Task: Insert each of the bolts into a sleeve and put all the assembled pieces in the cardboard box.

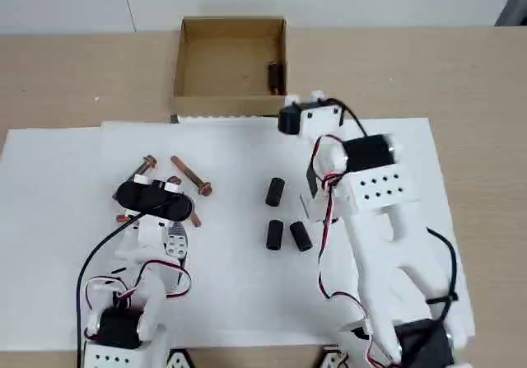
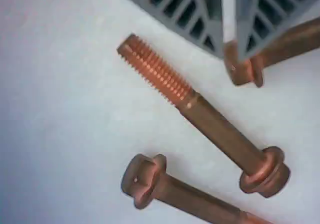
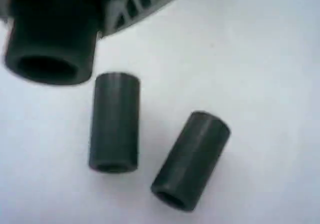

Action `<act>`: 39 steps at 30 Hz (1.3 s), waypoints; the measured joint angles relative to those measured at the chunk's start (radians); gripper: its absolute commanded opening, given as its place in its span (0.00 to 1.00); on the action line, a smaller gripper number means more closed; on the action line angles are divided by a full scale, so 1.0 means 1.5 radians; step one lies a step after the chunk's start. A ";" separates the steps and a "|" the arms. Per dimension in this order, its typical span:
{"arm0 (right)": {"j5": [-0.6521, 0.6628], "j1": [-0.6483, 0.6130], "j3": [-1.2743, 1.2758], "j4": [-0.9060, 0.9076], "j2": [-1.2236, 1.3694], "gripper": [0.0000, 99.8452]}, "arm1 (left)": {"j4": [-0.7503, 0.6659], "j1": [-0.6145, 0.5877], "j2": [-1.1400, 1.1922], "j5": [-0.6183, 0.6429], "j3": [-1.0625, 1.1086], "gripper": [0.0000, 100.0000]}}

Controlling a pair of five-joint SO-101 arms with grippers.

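Inspecting the bolts (image 2: 200, 114): four lie loose at 9 o'clock of the sleeves (image 3: 114, 121), apparently staged for pickup. They are copper-coloured with flanged heads, smooth shanks and threaded tips. The left gripper (image 2: 230, 53) hangs over one bolt's head, jaws nearly pressed together; whether they nip it cannot be told. The sleeves are four plain, matt black tubes. One sits hard by the right gripper (image 1: 310, 193), whose jaw state I cannot tell. The cardboard box (image 1: 177, 63), at 12 o'clock, holds one assembled piece (image 1: 276, 76). A white paper sheet (image 1: 66, 187) covers the bench (image 1: 49, 72).
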 measured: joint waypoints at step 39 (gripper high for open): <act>-0.097 0.117 0.320 -0.075 -0.587 0.00 | 0.048 -0.180 0.655 -0.087 -0.626 0.01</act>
